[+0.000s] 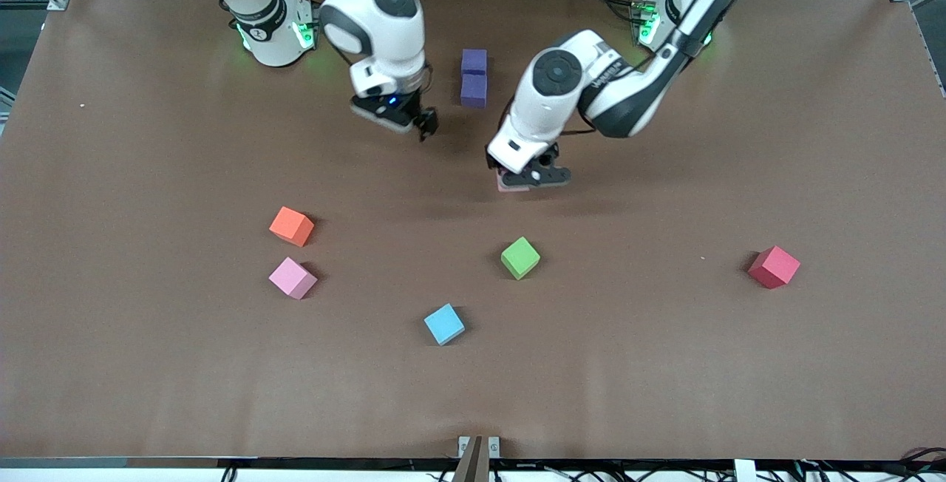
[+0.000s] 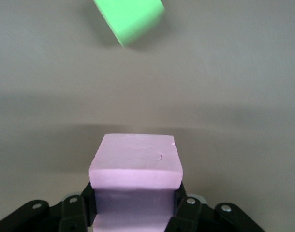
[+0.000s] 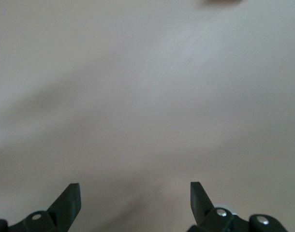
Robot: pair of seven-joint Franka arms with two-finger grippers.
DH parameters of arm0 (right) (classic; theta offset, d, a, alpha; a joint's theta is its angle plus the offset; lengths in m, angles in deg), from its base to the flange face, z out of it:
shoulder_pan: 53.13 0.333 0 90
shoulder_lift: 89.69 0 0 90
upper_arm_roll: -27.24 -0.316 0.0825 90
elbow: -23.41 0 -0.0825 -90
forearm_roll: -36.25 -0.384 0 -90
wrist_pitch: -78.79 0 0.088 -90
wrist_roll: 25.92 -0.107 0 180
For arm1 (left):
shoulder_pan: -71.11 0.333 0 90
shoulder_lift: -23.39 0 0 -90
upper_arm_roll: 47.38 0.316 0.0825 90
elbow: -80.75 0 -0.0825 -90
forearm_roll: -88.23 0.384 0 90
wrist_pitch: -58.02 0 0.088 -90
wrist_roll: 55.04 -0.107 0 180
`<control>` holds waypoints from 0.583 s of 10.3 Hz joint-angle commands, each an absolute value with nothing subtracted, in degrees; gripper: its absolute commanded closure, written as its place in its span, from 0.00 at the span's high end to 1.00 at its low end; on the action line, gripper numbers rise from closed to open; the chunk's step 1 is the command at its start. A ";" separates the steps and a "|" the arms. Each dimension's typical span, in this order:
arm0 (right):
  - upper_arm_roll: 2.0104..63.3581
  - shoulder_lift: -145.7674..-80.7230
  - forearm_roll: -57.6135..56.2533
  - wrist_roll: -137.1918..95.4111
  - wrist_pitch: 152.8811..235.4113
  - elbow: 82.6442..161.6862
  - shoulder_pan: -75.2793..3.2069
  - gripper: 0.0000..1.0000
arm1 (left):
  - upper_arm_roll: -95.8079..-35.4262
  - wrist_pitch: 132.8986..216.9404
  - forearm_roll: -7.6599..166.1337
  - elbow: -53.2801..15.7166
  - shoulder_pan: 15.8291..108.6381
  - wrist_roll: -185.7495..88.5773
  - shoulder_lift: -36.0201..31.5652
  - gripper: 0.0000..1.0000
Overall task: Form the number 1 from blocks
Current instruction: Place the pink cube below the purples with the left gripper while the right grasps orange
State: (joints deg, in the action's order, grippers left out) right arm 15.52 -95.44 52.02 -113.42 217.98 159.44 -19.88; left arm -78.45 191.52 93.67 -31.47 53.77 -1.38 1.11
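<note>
Gripping a pink block, the left gripper was clamped on its two sides, well above the middle of the table. The block was not touching the surface. The purple pair sat in the upper middle of the frame, the two cubes touching in a short line running toward the front camera. The held block was lower in the frame than that pair, apart from it and offset a bit toward the left arm's end.

The right gripper was empty with its fingers spread wide, over bare table just beside the purple pair on the right arm's side, and was moving fast.

The step in hand was likely placing this block as the next piece of the "1" stroke. To do it well:
- Shift the block toward the right arm's end until it lines up with the purple column.
- Square its faces to the lower purple cube.
- Bring it flush without nudging the pair.
- Set it flat before letting go, and release slowly, since the foam may spring.

The orange and a second pink cube sat loose in the lower part of the frame toward the right arm's end. Green was lower centre, blue lower again, and red toward the left arm's end.

No containers were in view.
</note>
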 commanded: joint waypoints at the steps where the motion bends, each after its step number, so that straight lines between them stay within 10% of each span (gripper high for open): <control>1: 14.93 -93.82 53.56 -113.38 220.88 160.96 -30.77 1.00 | -79.10 191.09 92.45 -32.18 48.72 -0.03 -1.11 0.00; 6: 18.70 -96.97 53.48 -89.17 229.67 160.43 -44.05 1.00 | -79.11 191.61 92.45 -31.92 40.01 0.95 -5.08 0.00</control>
State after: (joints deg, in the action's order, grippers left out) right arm 18.88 -95.97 52.54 -92.90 227.14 159.92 -41.70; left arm -79.34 191.68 93.43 -32.46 40.80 0.66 -4.82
